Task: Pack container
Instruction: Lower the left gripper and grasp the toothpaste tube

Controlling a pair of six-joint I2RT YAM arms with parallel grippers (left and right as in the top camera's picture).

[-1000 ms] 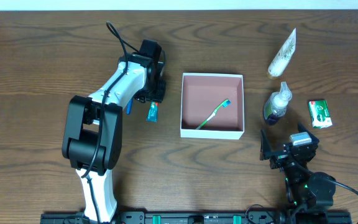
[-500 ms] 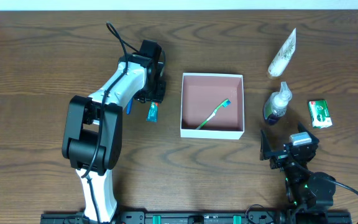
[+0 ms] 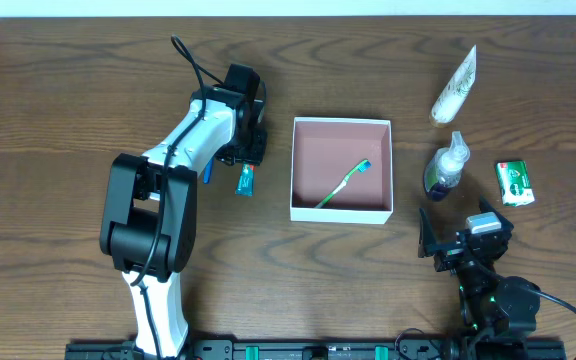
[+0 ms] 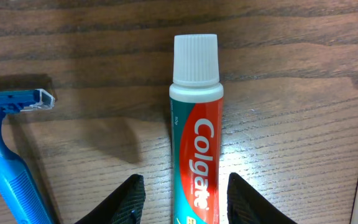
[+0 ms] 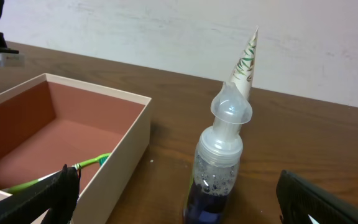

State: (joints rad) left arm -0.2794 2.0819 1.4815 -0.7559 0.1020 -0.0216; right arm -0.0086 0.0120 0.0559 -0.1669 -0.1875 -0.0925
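Brown wood-grain tabletop [image 3: 58, 100] carries everything. Overhead, the left gripper [image 3: 250, 160] hides its jaws; its wrist view shows them spread either side of a red, white and teal toothpaste tube [image 4: 196, 149], not pinching it. A blue plastic razor [image 4: 8, 162] lies just left of that gripper. The container [image 3: 341, 212], a square shallow box, white outside and pinkish-brown inside, sits just right of it, holding a green toothbrush [image 3: 340, 186]. The right gripper [image 3: 458, 235] is spread wide; ahead stands a clear pump bottle [image 5: 219, 168] of dark blue liquid, a white patterned tube [image 5: 244, 59] behind, the container ahead-left. This wrist view and the overhead show a pale wall [image 5: 166, 31]. A green packet [image 3: 515, 183] shows only overhead. The toothpaste reads "Colgate".
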